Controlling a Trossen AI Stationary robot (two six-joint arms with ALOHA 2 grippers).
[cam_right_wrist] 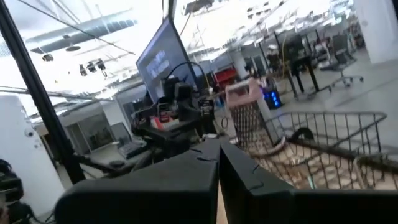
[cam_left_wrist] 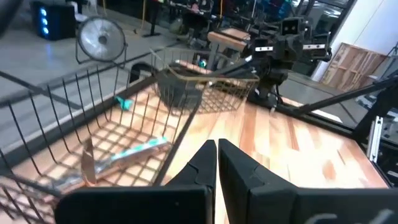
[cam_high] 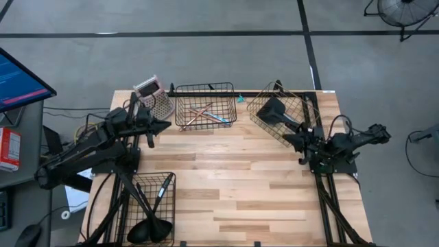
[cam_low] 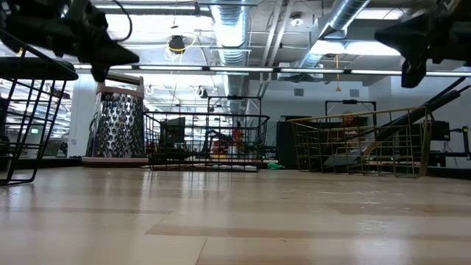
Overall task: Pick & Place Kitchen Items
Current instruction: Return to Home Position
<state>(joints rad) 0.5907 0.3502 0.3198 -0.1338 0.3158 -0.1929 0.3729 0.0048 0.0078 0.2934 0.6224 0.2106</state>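
Kitchen items (cam_high: pixel 206 115) lie sorted by kind. The copper-coloured pieces (cam_high: pixel 195 113) and silver-teal piece (cam_high: pixel 221 119) are in the top black wire basket (cam_high: pixel 206 86), a black spatula (cam_high: pixel 271 110) is in the tilted copper basket (cam_high: pixel 296 103), and ladles (cam_high: pixel 151 226) are in the second black basket (cam_high: pixel 171 199) by the left arm's base. Left gripper (cam_left_wrist: pixel 217 163), beside the top basket, and right gripper (cam_right_wrist: pixel 219 165), beside the copper one, hang above the wood with fingers pressed together and empty, probably because nothing is left to carry.

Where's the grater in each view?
High: grater at top-left corner of table.
Low: grater left of centre.
Left wrist: not in it.
Right wrist: grater centre, pink top.
Landmark: black basket beside it.
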